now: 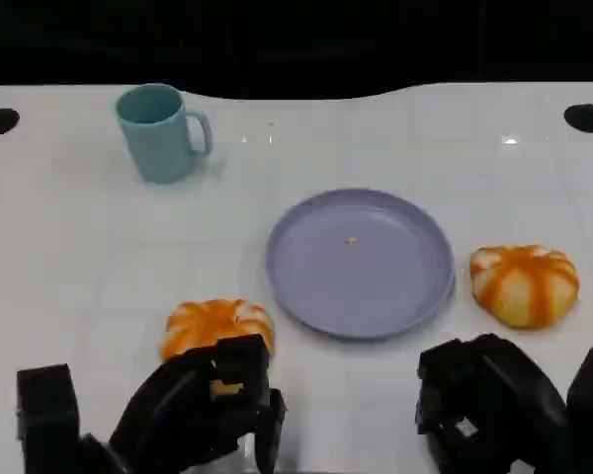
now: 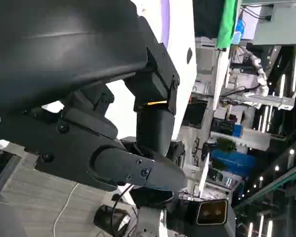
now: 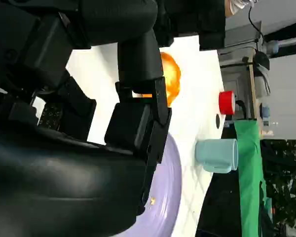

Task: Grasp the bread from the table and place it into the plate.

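Observation:
Two round breads with orange stripes lie on the white table. One bread [image 1: 215, 325] sits left of the lilac plate [image 1: 415, 286], the other bread [image 1: 525, 284] just right of it. The plate holds only a crumb. My left hand [image 1: 200, 405] is at the near edge, and its bent fingers [image 1: 242, 355] hover well above the table, short of the left bread. My right hand [image 1: 489, 395] hovers near the table edge with loosely bent fingers, short of the right bread [image 3: 170, 79], and holds nothing. The plate rim [image 3: 168, 197] also shows in the right wrist view.
A teal mug [image 1: 160, 131] stands at the far left, well behind the plate; the mug [image 3: 217, 155] also appears in the right wrist view. Two dark holes [image 1: 585, 118] mark the table's far corners. Bare table lies between mug and plate.

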{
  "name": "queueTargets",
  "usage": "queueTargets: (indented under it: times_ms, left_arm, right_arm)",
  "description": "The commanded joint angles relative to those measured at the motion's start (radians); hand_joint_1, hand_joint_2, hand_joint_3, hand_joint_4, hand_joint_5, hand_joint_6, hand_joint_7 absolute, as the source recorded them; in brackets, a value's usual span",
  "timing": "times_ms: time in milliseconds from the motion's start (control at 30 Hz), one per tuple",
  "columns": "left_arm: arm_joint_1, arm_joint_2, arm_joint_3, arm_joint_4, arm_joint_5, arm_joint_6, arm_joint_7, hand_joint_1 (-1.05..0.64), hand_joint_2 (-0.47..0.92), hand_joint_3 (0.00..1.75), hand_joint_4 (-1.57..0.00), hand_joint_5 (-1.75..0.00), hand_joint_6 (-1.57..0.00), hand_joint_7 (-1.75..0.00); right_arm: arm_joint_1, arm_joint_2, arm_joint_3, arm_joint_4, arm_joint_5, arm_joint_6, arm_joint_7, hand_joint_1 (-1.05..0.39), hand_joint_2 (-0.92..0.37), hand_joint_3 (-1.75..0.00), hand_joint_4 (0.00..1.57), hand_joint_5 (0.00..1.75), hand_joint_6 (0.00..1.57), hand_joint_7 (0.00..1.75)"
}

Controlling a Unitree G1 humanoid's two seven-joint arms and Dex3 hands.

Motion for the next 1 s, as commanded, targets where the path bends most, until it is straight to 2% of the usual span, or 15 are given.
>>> queueTargets:
  times_ms: [33, 633, 833, 1000]
  left_arm:
    - [0.009, 0.002, 0.005, -0.026, -0.010, 0.020, 0.001, -0.76, 0.91, 0.09, -0.95, -1.75, -0.84, -1.62]
    - [0.014, 0.001, 0.004, -0.037, -0.012, 0.035, -0.004, -0.76, 0.91, 0.07, -0.95, -1.75, -0.86, -1.62]
    - [0.026, 0.005, 0.010, -0.080, 0.047, -0.001, 0.074, -0.78, 0.92, 0.14, -0.93, -1.75, -0.82, -1.62]
    - [0.031, 0.027, 0.010, -0.121, 0.114, -0.075, 0.120, -0.73, 0.92, 0.19, -0.86, -1.75, -0.75, -1.49]
  right_arm:
    - [0.011, -0.007, -0.002, -0.011, 0.001, -0.003, -0.005, -1.05, -0.10, -1.31, 1.53, 1.32, 1.57, 1.03]
    - [0.011, -0.008, 0.000, -0.014, -0.002, -0.002, -0.004, -1.05, -0.09, -1.33, 1.53, 1.31, 1.57, 1.02]
    - [0.014, -0.003, -0.002, -0.015, 0.008, -0.001, -0.001, -1.05, -0.10, -1.32, 1.54, 1.31, 1.57, 1.02]
    - [0.013, 0.000, -0.002, -0.016, 0.019, 0.006, 0.008, -1.05, -0.09, -1.31, 1.54, 1.31, 1.57, 1.02]
